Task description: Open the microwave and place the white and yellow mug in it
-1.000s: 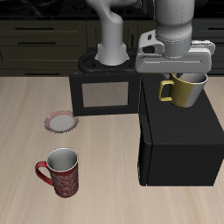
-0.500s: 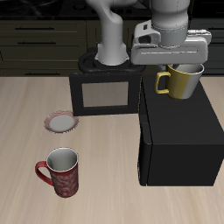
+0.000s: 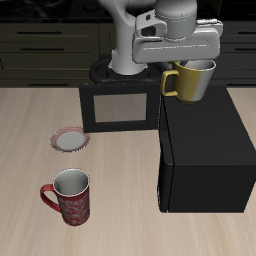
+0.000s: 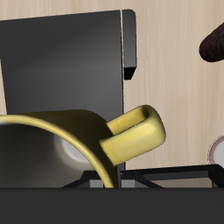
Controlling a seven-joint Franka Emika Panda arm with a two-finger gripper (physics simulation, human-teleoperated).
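Note:
The microwave [image 3: 205, 150] is a large black box, and its top [image 4: 61, 61] also shows in the wrist view. Its dark-windowed door [image 3: 120, 105] stands swung open beside the box, farther back. The white and yellow mug [image 3: 190, 82] hangs upright in the air above the microwave's back corner, on the door's side. My gripper [image 3: 197, 66] is shut on its rim from above. Close up in the wrist view, the mug [image 4: 79, 140] shows its yellow handle [image 4: 136, 136] sticking out. My fingertips are hidden.
A red patterned mug [image 3: 68, 195] stands near the table's front edge, also seen in the wrist view [image 4: 213, 42]. A small red-rimmed saucer [image 3: 69, 140] lies farther back, in front of the open door. Dark cabinets run behind the table.
My gripper has carried the mug upward and sideways across the microwave's top toward the open door's side. The red mug, saucer and door have not moved.

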